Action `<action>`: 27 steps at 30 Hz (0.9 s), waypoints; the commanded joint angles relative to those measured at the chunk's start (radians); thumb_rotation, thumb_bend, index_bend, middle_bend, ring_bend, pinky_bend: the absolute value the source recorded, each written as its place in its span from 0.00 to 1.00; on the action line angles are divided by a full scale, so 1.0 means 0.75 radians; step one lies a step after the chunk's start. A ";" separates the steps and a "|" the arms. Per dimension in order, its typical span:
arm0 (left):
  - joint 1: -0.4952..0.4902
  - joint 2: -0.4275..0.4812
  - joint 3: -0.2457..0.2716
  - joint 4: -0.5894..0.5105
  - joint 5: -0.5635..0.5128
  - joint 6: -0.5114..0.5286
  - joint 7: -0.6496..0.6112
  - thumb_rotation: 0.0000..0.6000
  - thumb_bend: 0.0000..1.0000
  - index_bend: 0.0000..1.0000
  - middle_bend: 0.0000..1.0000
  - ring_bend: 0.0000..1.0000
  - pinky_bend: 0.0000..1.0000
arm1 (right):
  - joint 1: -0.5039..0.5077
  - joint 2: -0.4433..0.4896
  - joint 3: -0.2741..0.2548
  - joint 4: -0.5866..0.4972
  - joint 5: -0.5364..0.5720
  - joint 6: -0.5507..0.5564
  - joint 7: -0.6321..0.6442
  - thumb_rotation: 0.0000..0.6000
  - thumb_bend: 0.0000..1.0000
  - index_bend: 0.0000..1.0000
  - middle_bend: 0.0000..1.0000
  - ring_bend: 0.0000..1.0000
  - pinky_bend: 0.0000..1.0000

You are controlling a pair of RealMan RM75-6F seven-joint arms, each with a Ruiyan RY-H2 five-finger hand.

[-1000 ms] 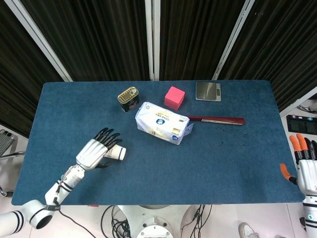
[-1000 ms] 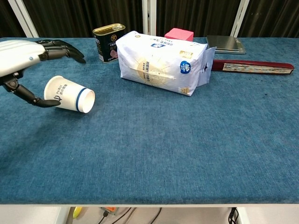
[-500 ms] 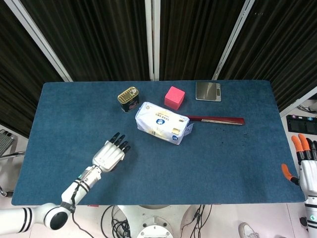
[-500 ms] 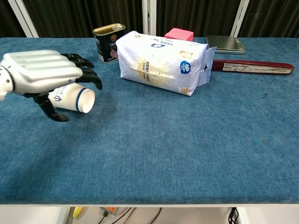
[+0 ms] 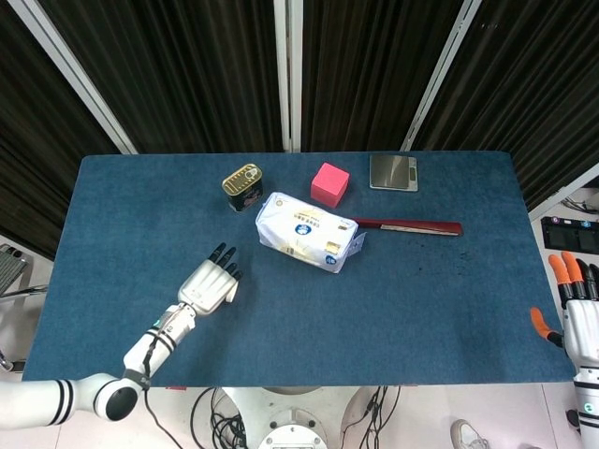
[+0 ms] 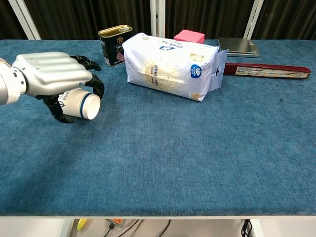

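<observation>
A: Item one, the paper cup (image 6: 78,104). Where does it lie, and who has it?

B: On its side on the blue table (image 6: 197,163), at about eight o'clock from the centre, closed base facing the chest camera. The left hand (image 6: 52,79) arches over it, fingers (image 6: 94,84) curled down around its wall, thumb under the near side. It looks wrapped, though I cannot tell how firm the hold is. In the head view the left hand (image 5: 210,284) hides the cup almost entirely.

A: Handling notes?

B: Likely very light, thin-walled, easily crushed, and apt to roll. Best taken around the middle of the wall with gentle pressure, away from the soft rim.

A: Neighbours?

B: A tin can (image 6: 114,44) at twelve o'clock from the cup; a white soft pack (image 6: 170,64) at two o'clock, near but apart. Beyond that, a pink block (image 6: 189,36), a small scale (image 6: 236,46) and a long dark red flat bar (image 6: 269,70) at the far right.

A: Room and edges?

B: Bare cloth from the cup toward five and six o'clock. The left table edge is well away at nine o'clock.

A: Right hand?

B: The right hand (image 5: 580,313) hangs off the table's right edge, fingers spread, holding nothing.
</observation>
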 commanded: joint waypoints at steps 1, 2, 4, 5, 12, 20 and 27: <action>-0.006 -0.006 0.007 0.010 0.007 0.011 -0.010 1.00 0.21 0.36 0.34 0.00 0.03 | 0.001 -0.001 0.000 0.002 0.002 -0.003 0.001 1.00 0.27 0.00 0.00 0.00 0.00; -0.007 -0.008 0.009 0.015 0.016 0.018 -0.012 1.00 0.22 0.36 0.35 0.00 0.03 | 0.001 -0.001 0.000 0.003 0.005 -0.007 0.002 1.00 0.27 0.00 0.00 0.00 0.00; -0.006 -0.006 0.016 0.017 0.035 0.026 -0.034 1.00 0.24 0.39 0.39 0.00 0.03 | 0.003 -0.001 0.000 0.005 0.012 -0.015 0.006 1.00 0.27 0.00 0.00 0.00 0.00; -0.004 -0.002 0.017 0.012 0.043 0.029 -0.051 1.00 0.24 0.40 0.39 0.00 0.03 | 0.003 -0.001 0.000 0.006 0.013 -0.018 0.008 1.00 0.27 0.00 0.00 0.00 0.00; 0.090 -0.014 -0.022 0.036 0.344 0.218 -0.460 1.00 0.24 0.41 0.41 0.06 0.09 | 0.008 0.017 -0.015 -0.014 -0.004 -0.039 0.040 1.00 0.27 0.00 0.00 0.00 0.00; 0.241 -0.038 0.015 0.249 0.617 0.391 -1.433 1.00 0.23 0.41 0.41 0.07 0.12 | 0.003 0.029 -0.013 -0.039 -0.021 -0.010 0.031 1.00 0.27 0.00 0.00 0.00 0.00; 0.338 -0.207 0.050 0.623 0.673 0.481 -2.171 1.00 0.15 0.40 0.41 0.07 0.11 | 0.000 0.047 -0.022 -0.075 -0.022 -0.016 0.013 1.00 0.27 0.00 0.00 0.00 0.00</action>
